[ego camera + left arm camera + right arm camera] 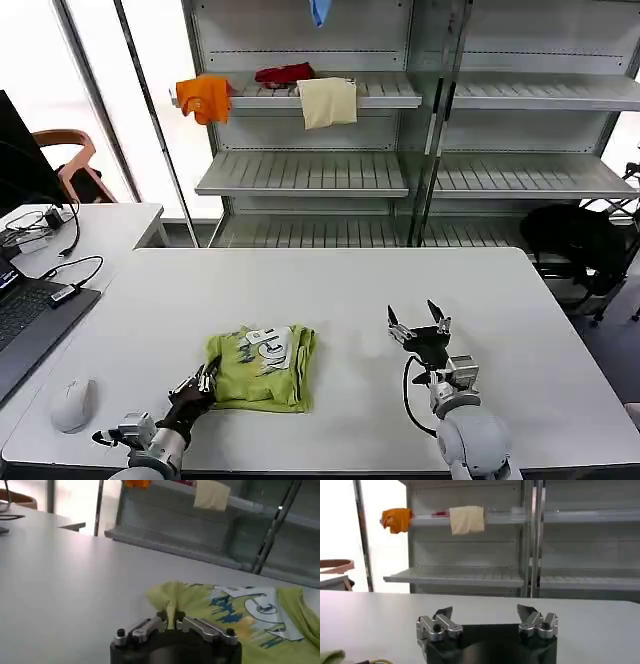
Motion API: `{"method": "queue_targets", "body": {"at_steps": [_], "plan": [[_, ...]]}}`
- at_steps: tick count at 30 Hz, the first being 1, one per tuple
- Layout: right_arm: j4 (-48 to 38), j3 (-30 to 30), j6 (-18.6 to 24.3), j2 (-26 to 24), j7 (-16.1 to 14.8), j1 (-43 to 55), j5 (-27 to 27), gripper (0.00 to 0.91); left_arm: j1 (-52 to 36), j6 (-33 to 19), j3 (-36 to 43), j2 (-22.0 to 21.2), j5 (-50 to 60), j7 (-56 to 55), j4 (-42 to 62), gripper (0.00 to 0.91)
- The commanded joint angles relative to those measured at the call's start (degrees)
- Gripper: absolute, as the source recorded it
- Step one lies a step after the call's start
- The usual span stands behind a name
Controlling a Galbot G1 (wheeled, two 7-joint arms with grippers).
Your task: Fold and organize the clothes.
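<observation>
The lime yellow-green T-shirt lies folded into a compact bundle on the white tabletop, near the front edge and left of centre, with its white printed graphic facing up. A white computer mouse sits near the front-left corner, and a laptop overhangs the left edge. Behind the tabletop, metal shelving carries orange, red and cream garments.

The left gripper is at the bundle's front-left corner, fingers pinched narrowly on a raised fold of the fabric. The right gripper hovers right of the T-shirt, well apart from it, fingers spread wide and holding nothing.

The bundle's underside layers are hidden.
</observation>
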Motion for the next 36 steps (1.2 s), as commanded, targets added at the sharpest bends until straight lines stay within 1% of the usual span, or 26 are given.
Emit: {"method": "queue_targets", "body": {"at_steps": [1, 4, 6, 11, 16, 19, 26, 31, 32, 36], "plan": [[0.1, 0.1, 0.0, -0.1, 0.0, 0.0, 0.1, 0.907, 0.0, -4.4, -2.9, 0.7, 5.3, 1.0, -2.6, 0.0], [0.0, 0.2, 0.1, -0.1, 0.0, 0.0, 0.1, 0.907, -0.2, -4.2, -6.0, 2.0, 7.7, 2.3, -4.4, 0.0], [-0.1, 0.2, 0.1, -0.1, 0.0, 0.0, 0.2, 0.907, -0.4, -4.0, -9.5, 3.3, 10.2, 3.9, -5.4, 0.0], [-0.3, 0.2, 0.3, -0.3, -0.1, 0.0, 0.5, 0.907, -1.4, -2.1, -16.2, 6.0, 10.5, 6.6, -6.5, 0.0], [-0.3, 0.3, 0.4, -0.4, -0.1, -0.1, 0.6, 0.907, -2.1, -0.6, -20.5, 9.2, 11.5, 8.4, -5.0, 0.0], [-0.4, 0.3, 0.5, -0.5, -0.1, -0.2, 0.7, 0.907, -2.4, -0.8, -22.6, 11.3, 15.1, 9.3, -2.2, 0.0], [-0.3, 0.3, 0.5, -0.6, -0.1, -0.2, 0.8, 0.907, -3.7, -2.1, -24.9, 15.6, 20.1, 10.1, 1.1, 0.0], [0.0, 0.5, 0.6, -0.7, -0.1, -0.5, 0.9, 0.907, -5.5, -3.2, -25.6, 18.3, 26.7, 10.7, 1.1, 0.0], [0.0, 0.5, 0.6, -0.7, -0.1, -0.6, 1.0, 0.907, -5.7, -3.3, -25.6, 18.4, 27.0, 10.8, 0.9, 0.0], [0.1, 1.1, 0.9, -1.0, 0.0, -1.2, 1.3, 0.907, -7.6, -3.3, -24.5, 18.6, 35.1, 11.6, -3.2, 0.0]]}}
